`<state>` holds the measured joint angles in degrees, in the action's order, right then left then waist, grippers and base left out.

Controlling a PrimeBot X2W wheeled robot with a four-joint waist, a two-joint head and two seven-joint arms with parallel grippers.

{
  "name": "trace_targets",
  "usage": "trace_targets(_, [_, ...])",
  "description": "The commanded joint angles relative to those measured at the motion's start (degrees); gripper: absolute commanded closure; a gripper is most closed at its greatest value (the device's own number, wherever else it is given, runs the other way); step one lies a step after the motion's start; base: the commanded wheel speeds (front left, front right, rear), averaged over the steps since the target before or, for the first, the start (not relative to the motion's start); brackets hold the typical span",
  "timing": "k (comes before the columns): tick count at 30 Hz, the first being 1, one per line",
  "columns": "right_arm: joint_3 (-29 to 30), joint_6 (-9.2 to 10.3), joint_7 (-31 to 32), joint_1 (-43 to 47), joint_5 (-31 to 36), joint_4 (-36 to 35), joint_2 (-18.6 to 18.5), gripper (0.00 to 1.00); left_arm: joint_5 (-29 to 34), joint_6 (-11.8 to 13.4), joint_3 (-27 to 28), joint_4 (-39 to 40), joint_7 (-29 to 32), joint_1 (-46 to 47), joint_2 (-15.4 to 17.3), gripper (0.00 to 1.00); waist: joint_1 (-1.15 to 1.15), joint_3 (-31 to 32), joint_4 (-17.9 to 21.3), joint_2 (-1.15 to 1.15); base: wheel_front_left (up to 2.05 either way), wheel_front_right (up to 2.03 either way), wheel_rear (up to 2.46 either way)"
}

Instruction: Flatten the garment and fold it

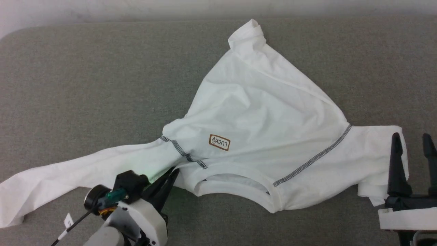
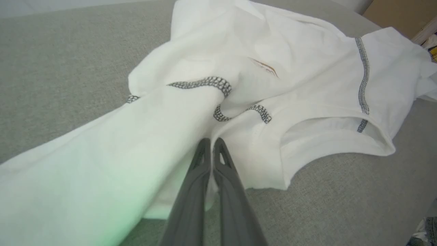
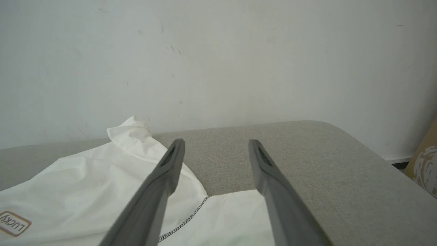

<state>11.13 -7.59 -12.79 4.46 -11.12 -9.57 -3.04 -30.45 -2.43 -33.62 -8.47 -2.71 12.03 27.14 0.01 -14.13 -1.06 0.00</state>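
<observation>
Flattening seems to be starting: the garment is lying rumpled on the worktop, with the left end effector clamping its near-left shoulder. The right end effector is hovering with fingers apart over the right sleeve, likely needing a grip next.

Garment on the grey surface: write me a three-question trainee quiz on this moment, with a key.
1. Short answer: what word is on the label of the garment?
2. True or false: the right tool is shut on the garment.
3. Where is the left tool shut on the garment? A: on the label. B: beside the collar, near a stitched sleeve seam. C: at the far peak of cloth.

Key: 1 LUCKY. 2 false, its fingers stand open over a sleeve. 3 B.
</observation>
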Motion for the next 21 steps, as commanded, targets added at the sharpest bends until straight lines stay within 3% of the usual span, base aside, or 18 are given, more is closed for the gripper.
trace_targets(1, [-1.3, 0.1, 0.9, 0.8, 0.2, -0.5, 0.2, 0.0, -0.7, 1.4, 1.2, 1.8, -1.1, -2.0, 0.4, 1.0, -0.01, 1.9, -0.9, 0.0, 0.0, 0.0, 0.0])
trace_targets(7, [-7.0, 0.1, 11.2, 4.2, 1.0, -1.7, 0.2, 0.0, -2.4, 5.4, 3.3, 7.8, -3.2, -7.9, 0.4, 1.0, -0.01, 2.7, -1.9, 0.0, 0.0, 0.0, 0.0])
trace_targets(16, [-5.5, 0.1, 26.9, 8.0, 0.7, -2.3, 0.2, 0.0, -2.0, 5.7, 2.4, 9.4, -3.1, -7.2, -0.3, 1.0, -0.01, 0.3, -2.8, 0.0, 0.0, 0.0, 0.0])
trace_targets(21, [-4.9, 0.1, 30.0, 8.2, -2.3, -1.3, 0.2, 0.0, -1.5, 5.2, 2.0, 9.0, -3.2, -5.1, -0.7, 1.0, -0.01, -1.5, -3.2, 0.0, 0.0, 0.0, 0.0])
